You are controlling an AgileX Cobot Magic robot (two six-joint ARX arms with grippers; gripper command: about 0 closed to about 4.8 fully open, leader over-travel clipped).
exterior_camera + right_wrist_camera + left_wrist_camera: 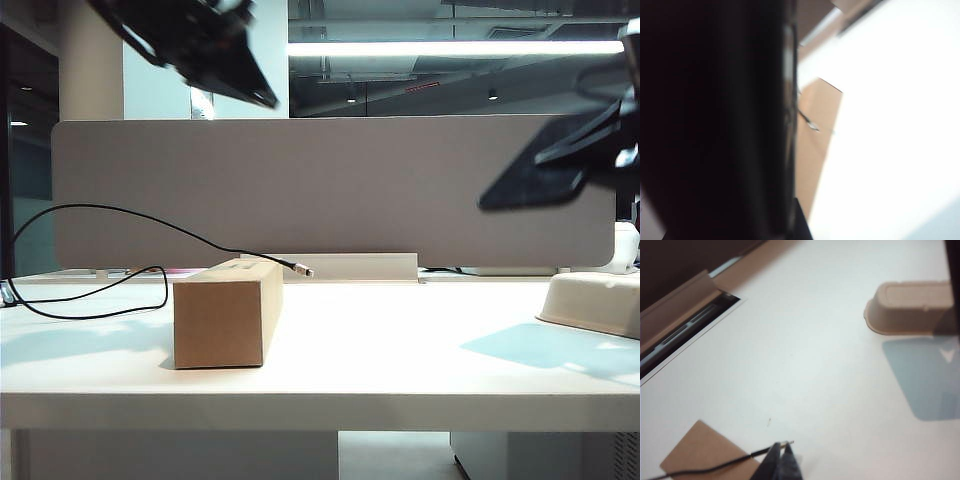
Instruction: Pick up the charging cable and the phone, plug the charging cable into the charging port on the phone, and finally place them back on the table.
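Observation:
The black charging cable (pixel 90 210) loops over the left of the table (pixel 400 350) and runs across the top of a cardboard box (pixel 225 310). Its silver plug (pixel 304 270) juts past the box's right side. My left gripper (pixel 262 97) hangs high above the box, shut and empty. In the left wrist view its fingertips (pixel 782 455) line up over the plug (pixel 788 442), well above it. My right gripper (pixel 590 150) is up at the right, shut on the phone (pixel 530 185), which fills the right wrist view as a dark slab (pixel 715 125). The charging port does not show.
A white rounded tray (pixel 595 300) sits at the table's right edge, also in the left wrist view (pixel 907 307). A grey divider panel (pixel 330 190) closes off the back. The cardboard box (pixel 820 125) stands left of centre.

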